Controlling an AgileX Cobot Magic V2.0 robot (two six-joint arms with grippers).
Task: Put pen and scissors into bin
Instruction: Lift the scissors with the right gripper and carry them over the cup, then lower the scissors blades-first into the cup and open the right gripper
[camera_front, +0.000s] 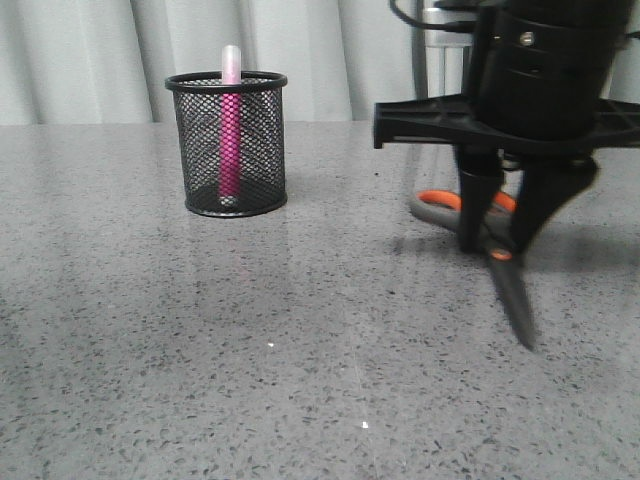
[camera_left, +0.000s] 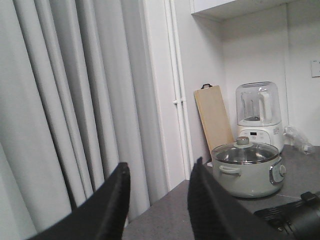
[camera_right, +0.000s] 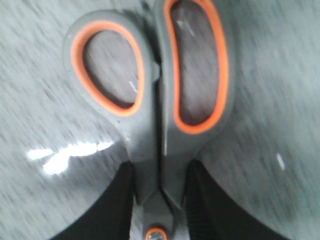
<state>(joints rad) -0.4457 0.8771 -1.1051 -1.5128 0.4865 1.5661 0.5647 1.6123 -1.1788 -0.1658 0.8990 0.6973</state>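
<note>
The bin (camera_front: 262, 140), a black mesh cup, stands on the grey table at the back left. The pink pen (camera_front: 230, 135) stands upright inside it, its whitish cap above the rim. The scissors (camera_front: 514, 295) are at the right, orange-lined grey handles toward the back and the dark blades pointing forward and down. My right gripper (camera_front: 496, 240) is shut on their neck just above the orange pivot. In the right wrist view the gripper (camera_right: 160, 172) presses both sides of the scissors (camera_right: 151, 125). My left gripper (camera_left: 161, 167) is open and empty, raised and facing the curtains.
Grey curtains hang behind the table. The left wrist view shows a lidded pot (camera_left: 247, 170), a blender (camera_left: 259, 115) and a wooden board (camera_left: 214, 117) on a counter off to the side.
</note>
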